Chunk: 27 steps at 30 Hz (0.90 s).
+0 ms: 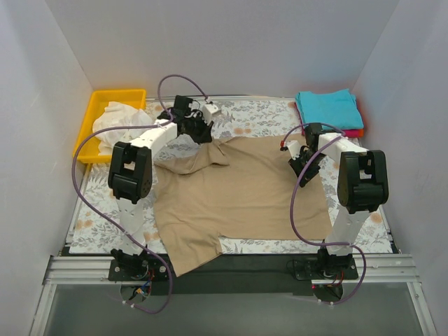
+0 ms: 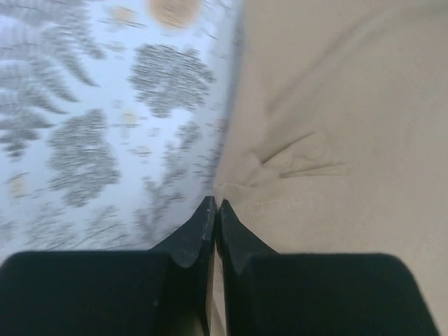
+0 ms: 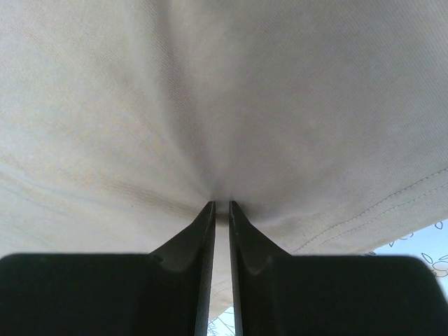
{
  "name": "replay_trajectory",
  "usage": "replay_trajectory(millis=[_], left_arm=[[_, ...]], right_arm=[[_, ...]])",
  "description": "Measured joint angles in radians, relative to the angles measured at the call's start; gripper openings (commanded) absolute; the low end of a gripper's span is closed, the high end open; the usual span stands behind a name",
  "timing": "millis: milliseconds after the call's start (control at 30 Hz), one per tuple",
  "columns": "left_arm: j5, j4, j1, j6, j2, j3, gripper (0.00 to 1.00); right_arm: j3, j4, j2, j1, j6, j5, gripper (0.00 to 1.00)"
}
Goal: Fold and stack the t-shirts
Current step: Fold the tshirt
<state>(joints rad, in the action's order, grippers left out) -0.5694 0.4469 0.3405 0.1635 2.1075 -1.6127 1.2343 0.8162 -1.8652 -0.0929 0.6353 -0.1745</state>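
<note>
The large tan-khaki t-shirt (image 1: 238, 196) lies spread over the printed cloth, one sleeve hanging toward the near edge. My left gripper (image 1: 204, 135) is at its far left edge, jaws opening over the hem (image 2: 280, 203) where it meets the fern print. My right gripper (image 1: 299, 159) is at the shirt's right side, shut on a puckered pinch of tan cloth (image 3: 224, 105), which fills that view. A folded teal t-shirt (image 1: 327, 108) lies on a red-pink one (image 1: 358, 132) at the back right. A crumpled white t-shirt (image 1: 120, 120) sits in the yellow bin.
The yellow bin (image 1: 105, 98) stands at the back left. The white cloth printed with ferns and flowers (image 1: 252, 115) covers the table, also in the left wrist view (image 2: 105, 126). White walls close in on three sides.
</note>
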Motion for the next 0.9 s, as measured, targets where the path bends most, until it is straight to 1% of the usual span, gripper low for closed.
replay_trajectory(millis=[67, 133, 200, 300, 400, 533, 667, 733, 800, 833, 900], left_arm=[[0.004, 0.011, -0.037, -0.001, 0.001, -0.057, 0.11], [-0.002, 0.033, -0.072, -0.003, 0.012, -0.135, 0.11], [-0.014, 0.037, -0.098, -0.011, 0.020, -0.179, 0.10], [-0.041, 0.048, -0.115, -0.023, 0.021, -0.175, 0.09], [-0.053, 0.055, -0.100, -0.020, 0.032, -0.139, 0.00], [-0.047, 0.045, -0.079, -0.006, 0.062, -0.109, 0.00], [0.011, -0.003, -0.076, 0.029, 0.082, -0.105, 0.00], [0.062, -0.031, -0.085, 0.050, 0.102, -0.137, 0.00], [0.111, -0.075, -0.103, 0.072, 0.147, -0.212, 0.00], [0.142, -0.100, -0.115, 0.090, 0.185, -0.280, 0.00], [0.174, -0.124, -0.138, 0.108, 0.224, -0.348, 0.00]], right_arm=[[0.000, 0.000, 0.000, 0.000, 0.000, 0.000, 0.17], [0.000, 0.000, 0.000, 0.000, 0.000, 0.000, 0.17], [0.000, 0.000, 0.000, 0.000, 0.000, 0.000, 0.17], [0.000, 0.000, -0.002, 0.000, 0.000, 0.000, 0.17], [0.001, 0.000, -0.002, 0.000, 0.000, 0.000, 0.17], [0.002, 0.001, -0.002, 0.000, 0.000, 0.000, 0.17], [0.004, 0.004, -0.006, 0.000, 0.000, 0.000, 0.17], [0.006, 0.005, -0.007, 0.000, 0.000, 0.000, 0.17], [0.006, 0.006, -0.007, 0.000, 0.000, 0.000, 0.16], [0.006, 0.006, -0.007, 0.000, 0.000, 0.000, 0.16], [0.008, 0.006, -0.007, 0.001, 0.000, 0.001, 0.16]])
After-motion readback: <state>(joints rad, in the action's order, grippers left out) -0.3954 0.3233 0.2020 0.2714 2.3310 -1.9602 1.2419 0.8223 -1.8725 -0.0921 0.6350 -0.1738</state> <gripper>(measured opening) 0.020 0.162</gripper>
